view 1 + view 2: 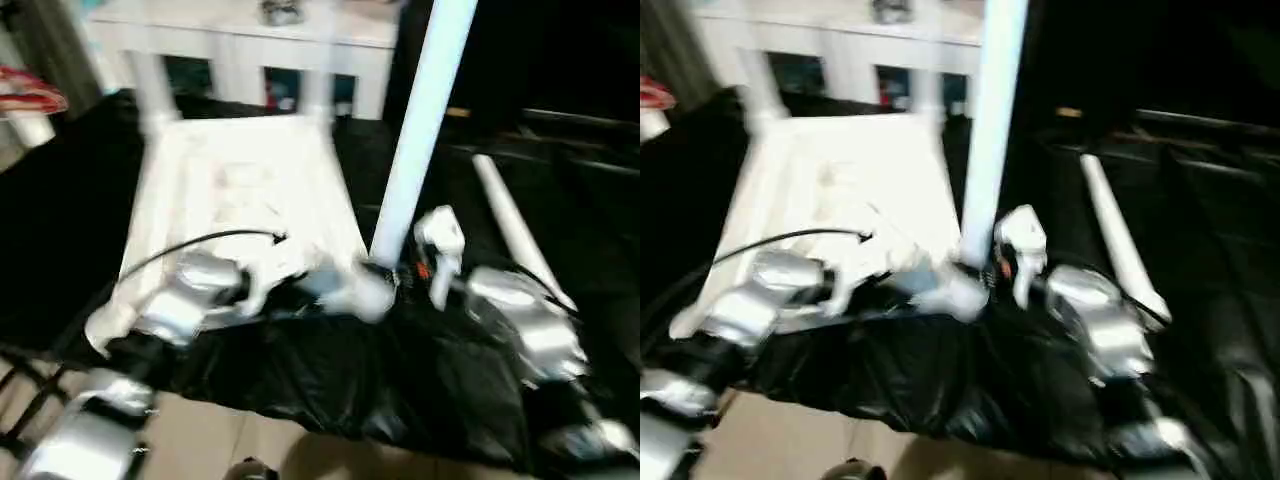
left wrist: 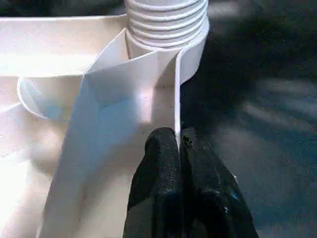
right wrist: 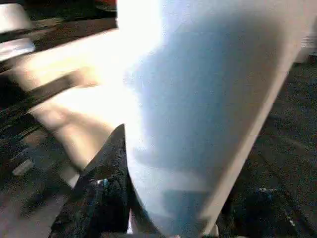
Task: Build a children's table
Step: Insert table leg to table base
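The white table top lies upside down on a black cloth. Two legs stand in its far corners. A third white leg stands upright at the near right corner, its ribbed end in the round socket. My right gripper is shut on this leg low down, one black finger against its side. My left gripper is shut on a thin wall of the top's rim right beside that socket. Another leg lies loose on the cloth to the right.
A white cabinet stands behind the table top. The black cloth hangs over the near edge above a light floor. A black cable arcs over my left forearm. Something red and white sits at the far left.
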Controlling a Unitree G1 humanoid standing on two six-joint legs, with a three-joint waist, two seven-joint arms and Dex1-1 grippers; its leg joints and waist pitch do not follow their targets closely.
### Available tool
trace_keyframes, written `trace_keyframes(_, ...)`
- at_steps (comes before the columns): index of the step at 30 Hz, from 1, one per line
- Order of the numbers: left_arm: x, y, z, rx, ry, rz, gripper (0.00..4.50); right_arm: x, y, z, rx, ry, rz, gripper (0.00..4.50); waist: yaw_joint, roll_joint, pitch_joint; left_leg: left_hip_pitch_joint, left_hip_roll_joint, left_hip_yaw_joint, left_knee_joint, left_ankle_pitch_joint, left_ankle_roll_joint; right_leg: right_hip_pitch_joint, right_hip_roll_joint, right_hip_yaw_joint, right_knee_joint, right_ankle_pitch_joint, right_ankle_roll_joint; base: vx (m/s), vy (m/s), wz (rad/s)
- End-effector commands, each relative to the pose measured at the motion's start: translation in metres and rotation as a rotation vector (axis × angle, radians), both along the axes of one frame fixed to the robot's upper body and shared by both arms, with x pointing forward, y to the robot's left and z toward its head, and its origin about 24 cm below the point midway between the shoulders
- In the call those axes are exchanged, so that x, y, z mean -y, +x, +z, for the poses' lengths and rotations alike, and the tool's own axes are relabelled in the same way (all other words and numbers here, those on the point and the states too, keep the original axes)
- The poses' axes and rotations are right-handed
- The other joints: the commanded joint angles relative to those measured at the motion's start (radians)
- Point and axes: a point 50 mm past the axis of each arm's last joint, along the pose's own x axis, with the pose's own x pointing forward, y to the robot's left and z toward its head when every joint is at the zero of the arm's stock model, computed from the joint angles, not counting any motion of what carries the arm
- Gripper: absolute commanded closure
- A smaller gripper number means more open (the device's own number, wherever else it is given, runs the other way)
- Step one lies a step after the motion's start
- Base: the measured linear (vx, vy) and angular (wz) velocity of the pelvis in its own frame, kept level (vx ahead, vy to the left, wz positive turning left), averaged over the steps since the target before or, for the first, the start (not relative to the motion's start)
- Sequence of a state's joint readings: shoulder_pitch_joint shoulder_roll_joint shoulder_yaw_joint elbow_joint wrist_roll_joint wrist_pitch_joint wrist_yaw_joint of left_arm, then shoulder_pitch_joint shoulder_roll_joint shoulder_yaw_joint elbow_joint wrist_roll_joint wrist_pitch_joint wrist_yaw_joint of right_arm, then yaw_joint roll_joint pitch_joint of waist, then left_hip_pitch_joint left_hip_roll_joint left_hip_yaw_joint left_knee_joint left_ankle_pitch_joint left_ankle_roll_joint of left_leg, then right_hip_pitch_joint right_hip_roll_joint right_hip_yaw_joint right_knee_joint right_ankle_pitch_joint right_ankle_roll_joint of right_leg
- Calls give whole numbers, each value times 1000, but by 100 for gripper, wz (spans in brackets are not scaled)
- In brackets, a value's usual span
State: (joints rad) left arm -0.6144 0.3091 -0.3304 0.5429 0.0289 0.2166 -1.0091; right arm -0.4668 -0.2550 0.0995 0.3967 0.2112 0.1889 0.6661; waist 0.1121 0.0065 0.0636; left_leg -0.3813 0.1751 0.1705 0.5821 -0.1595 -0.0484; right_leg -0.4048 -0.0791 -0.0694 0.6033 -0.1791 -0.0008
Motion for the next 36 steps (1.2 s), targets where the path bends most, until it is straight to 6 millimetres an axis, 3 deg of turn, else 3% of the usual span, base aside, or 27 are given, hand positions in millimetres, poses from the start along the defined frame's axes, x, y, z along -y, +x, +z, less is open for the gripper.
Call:
trace_keyframes(1,13,13,36,139,-74,22,450,10,-6,-40,-173,-92,-131,262,-2,2,-50,22,53,-42,-92,-501,-60,28,-92,40,-110,-600,-110,0,0,0)
trace_keyframes(3,23,19,38,169,-79,164,450,5,4,-45,-190,-97,-264,262,-7,6,-53,22,54,-41,-94,-478,-57,30,-91,38,-109,-542,-125,0,0,0)
trace_keyframes(6,36,20,38,186,-92,266,450,-1,12,-47,-209,-66,-359,262,-16,0,-52,28,52,-35,-90,-481,-49,25,-88,40,-112,-511,-143,0,0,0)
trace_keyframes(8,50,15,35,178,-105,295,450,-14,16,-48,-227,-40,-380,262,-20,1,-51,24,52,-33,-91,-471,-40,26,-86,41,-111,-486,-147,0,0,0)
trace_keyframes(12,53,11,30,175,-87,289,450,-23,17,-47,-224,-43,-361,262,-17,-2,-56,14,50,-29,-92,-409,-21,36,-82,43,-104,-398,-152,0,0,0)
trace_keyframes(17,50,11,31,180,-74,284,450,-32,19,-43,-163,-44,-320,262,-14,-1,-62,18,50,-22,-88,-377,-10,35,-81,45,-99,-353,-170,0,0,0)
trace_keyframes(18,49,11,31,181,-74,281,450,-34,19,-41,-156,-29,-314,206,-15,-1,-60,17,50,-23,-89,-375,-9,37,-80,44,-99,-352,-172,0,0,0)
trace_keyframes(23,48,11,34,183,-79,260,450,-35,23,-33,-121,20,-305,172,-11,-2,-68,17,50,-18,-85,-324,-1,43,-78,47,-89,-262,-198,0,0,0)
trace_keyframes(24,47,10,35,185,-81,240,450,-36,25,-27,-100,50,-284,159,-11,0,-69,11,50,-17,-86,-288,10,48,-76,45,-83,-220,-207,0,0,0)
trace_keyframes(30,45,7,36,176,-91,181,450,-31,27,-15,-57,101,-231,113,-7,1,-76,7,50,-12,-73,-197,51,50,-73,44,-68,-93,-247,0,0,0)
trace_keyframes(36,40,3,35,161,-87,89,450,-21,21,-7,-19,91,-98,78,8,4,-78,12,52,-11,-71,-198,56,50,-71,43,-66,-92,-248,0,0,0)
